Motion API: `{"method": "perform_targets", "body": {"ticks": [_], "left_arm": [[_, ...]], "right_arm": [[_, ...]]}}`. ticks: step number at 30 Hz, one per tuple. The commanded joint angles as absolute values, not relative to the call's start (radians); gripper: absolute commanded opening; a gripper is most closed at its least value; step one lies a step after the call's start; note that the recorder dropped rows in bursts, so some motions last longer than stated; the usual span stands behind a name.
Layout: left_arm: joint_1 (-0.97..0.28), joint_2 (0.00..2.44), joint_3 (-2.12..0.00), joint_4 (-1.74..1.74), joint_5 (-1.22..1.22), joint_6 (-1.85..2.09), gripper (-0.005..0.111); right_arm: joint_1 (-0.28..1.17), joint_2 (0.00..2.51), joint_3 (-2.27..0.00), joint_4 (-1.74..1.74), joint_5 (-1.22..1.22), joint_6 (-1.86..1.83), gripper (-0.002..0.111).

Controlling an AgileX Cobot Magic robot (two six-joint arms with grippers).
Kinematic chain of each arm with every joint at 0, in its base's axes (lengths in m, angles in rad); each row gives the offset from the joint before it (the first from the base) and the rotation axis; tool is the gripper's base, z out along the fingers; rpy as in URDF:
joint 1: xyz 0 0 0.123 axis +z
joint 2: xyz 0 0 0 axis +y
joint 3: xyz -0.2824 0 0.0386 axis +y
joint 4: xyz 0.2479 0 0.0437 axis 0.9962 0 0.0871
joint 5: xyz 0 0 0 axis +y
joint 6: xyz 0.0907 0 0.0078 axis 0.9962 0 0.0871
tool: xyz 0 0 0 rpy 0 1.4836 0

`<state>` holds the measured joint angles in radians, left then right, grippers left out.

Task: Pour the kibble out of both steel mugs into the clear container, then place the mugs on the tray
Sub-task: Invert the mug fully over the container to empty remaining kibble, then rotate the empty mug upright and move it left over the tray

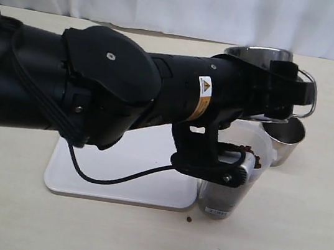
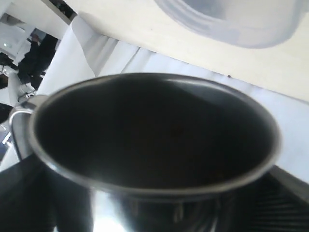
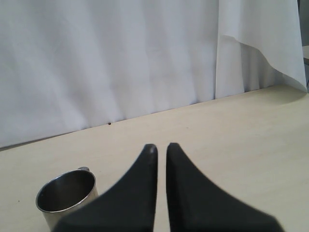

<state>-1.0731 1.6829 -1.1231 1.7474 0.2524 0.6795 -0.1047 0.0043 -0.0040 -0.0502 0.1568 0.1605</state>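
Huge in the foreground is the left arm [image 1: 98, 83], reaching across so that the left gripper [image 1: 275, 84] hangs right above the clear container [image 1: 233, 185]. Its claw is spread wide and clamped around the held mug [image 1: 259, 53]. From the left wrist view the inside of that mug [image 2: 154, 140] looks dark and I can't spot any pellets in it, so my guess is it's poured out. How far it's tipped I honestly can't tell.

Some kibble [image 1: 248, 153] shows near the container's top. One stray pellet [image 1: 189, 219] sits on the table near the container's base, on the tray side. The tray [image 1: 115, 180] lies just beside the container. The second mug [image 1: 283, 137] stands just beside it on the opposite side, and I can't tell if it has anything in it.

The right gripper [image 3: 158, 147] is pinched shut on nothing, well away from the container.

What worries me:
- The wrist hardware hangs very close to the container's rim. That thing is tall and looks light, so a sloppy swing toward the tray could tip it.
- Pouring from up high probably bounces pellets out.
- Slick steel could slip in the claw.
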Motion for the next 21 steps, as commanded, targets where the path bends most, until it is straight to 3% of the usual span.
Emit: {"method": "perform_targets", "body": {"ticks": [1,12,21], "left_arm": [[-1.082,1.677,-1.131,1.744,0.281,0.537,0.000],[-1.068,1.658,-1.131,1.744,0.242,-0.084,0.000],[-1.044,1.638,-1.131,1.701,0.229,-0.167,0.000]], "right_arm": [[-0.103,0.000,0.000,-0.048,0.162,0.160,0.005],[-0.103,0.000,0.000,-0.048,0.162,0.160,0.005],[-0.103,0.000,0.000,-0.048,0.162,0.160,0.005]]}}
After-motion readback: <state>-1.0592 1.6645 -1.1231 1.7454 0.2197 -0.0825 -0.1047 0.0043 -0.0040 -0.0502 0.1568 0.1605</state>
